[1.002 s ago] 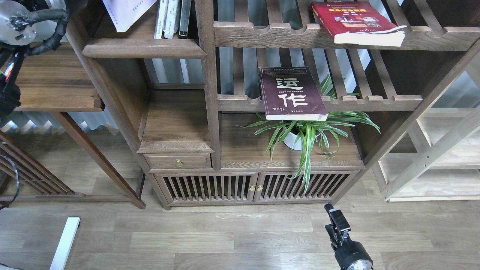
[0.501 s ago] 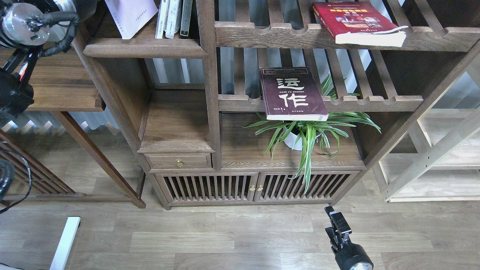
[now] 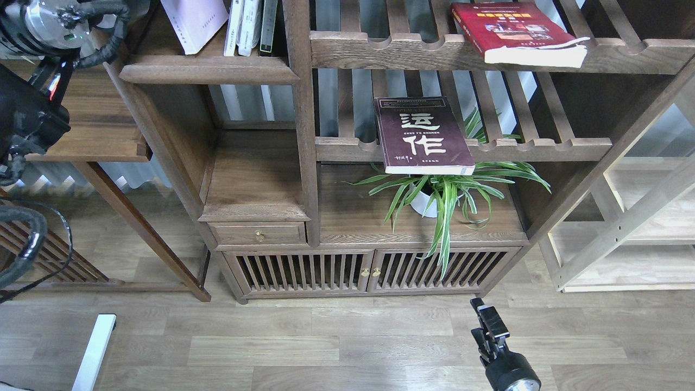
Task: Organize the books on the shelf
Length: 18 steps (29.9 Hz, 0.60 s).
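The pale lavender-white book leans in the shelf compartment — a flat dark board with a rounded moulded edge — beside upright volumes. So one book is still being placed, two remain. The maroon book, matte with big white characters, lies on a slatted rack, overhanging the spider plant. The thick red book lies on the upper rack. The left arm's pincer is out of frame; the right pincer (dark, end-on) hangs low — its grip is open and empty. Next the left arm goes on moving the pale book into the shelf.
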### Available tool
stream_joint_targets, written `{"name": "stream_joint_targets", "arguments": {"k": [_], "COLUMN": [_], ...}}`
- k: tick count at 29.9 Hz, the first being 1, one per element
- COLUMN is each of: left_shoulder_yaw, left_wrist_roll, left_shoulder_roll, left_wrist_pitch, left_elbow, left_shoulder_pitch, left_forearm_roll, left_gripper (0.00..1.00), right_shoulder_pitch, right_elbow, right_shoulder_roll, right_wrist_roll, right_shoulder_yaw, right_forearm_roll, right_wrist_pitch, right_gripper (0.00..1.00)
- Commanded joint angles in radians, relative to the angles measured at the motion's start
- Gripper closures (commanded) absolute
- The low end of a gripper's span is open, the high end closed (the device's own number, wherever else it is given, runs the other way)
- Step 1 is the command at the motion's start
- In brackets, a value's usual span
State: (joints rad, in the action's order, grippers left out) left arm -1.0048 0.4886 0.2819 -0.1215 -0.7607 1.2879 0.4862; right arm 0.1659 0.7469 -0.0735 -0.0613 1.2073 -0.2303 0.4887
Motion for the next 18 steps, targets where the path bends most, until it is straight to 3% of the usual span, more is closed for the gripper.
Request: {"name": "stream_joint_targets", "arguments": {"k": [1,18], "left_shoulder_yaw": [0.000,0.046], "left_wrist_roll": [0.000,0.000], "left_shoulder_roll": [-0.001,-0.001], "left_wrist_pitch": [0.000,0.002], "left_elbow": [0.003,0.011], "left_shoulder_pitch": [0.001,-0.009], "left_forearm_roll": [-0.001,-0.005], "left_gripper": [0.98,0.97], "right_shoulder_pitch": [-0.003,0.000], "right_elbow": [0.000,0.002], "right_shoulder_roll": [0.001,0.001], "right_wrist_roll": [0.001,0.003], "right_shoulder_yaw": [-0.002,-0.002], "right_forearm_roll": [-0.003,-0.003], "right_wrist_pitch": [0.000,0.000], "right_gripper": [0.00,0.00]}}
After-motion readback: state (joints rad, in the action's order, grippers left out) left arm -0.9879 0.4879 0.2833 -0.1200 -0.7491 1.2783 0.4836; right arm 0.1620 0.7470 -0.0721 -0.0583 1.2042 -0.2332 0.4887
